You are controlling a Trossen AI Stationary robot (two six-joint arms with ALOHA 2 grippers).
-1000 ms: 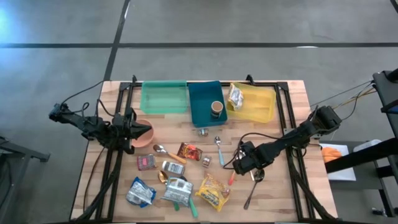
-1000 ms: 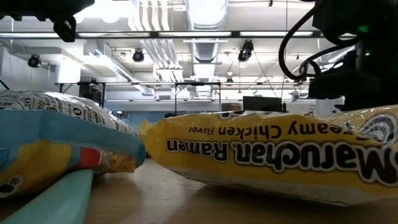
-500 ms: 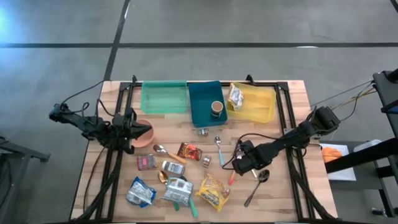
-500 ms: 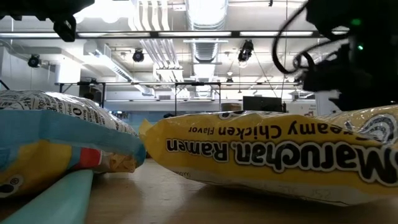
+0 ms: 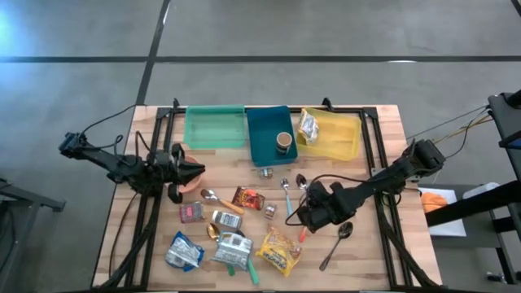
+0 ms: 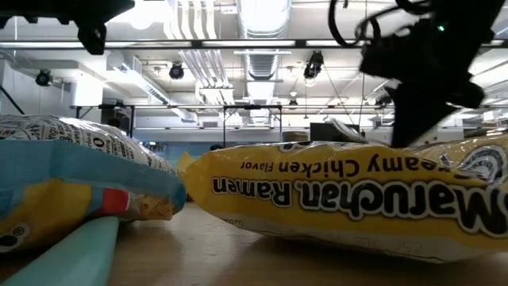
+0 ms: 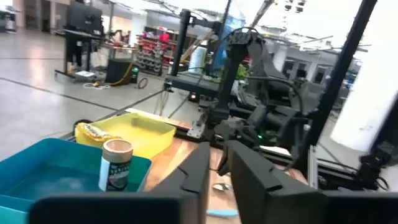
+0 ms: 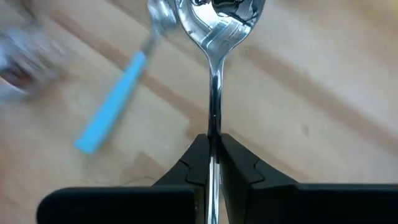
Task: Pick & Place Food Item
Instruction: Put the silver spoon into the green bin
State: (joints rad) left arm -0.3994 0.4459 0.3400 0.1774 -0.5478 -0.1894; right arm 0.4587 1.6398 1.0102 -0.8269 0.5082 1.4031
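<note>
Meanwhile the right gripper was clamped on a metal spoon above the table's right-middle; keeping it level and clearing the blue-handled spoon seemed wise. Left gripper by the left edge: cannot tell

Three bins, green, blue, yellow, line the table's far edge.
</note>
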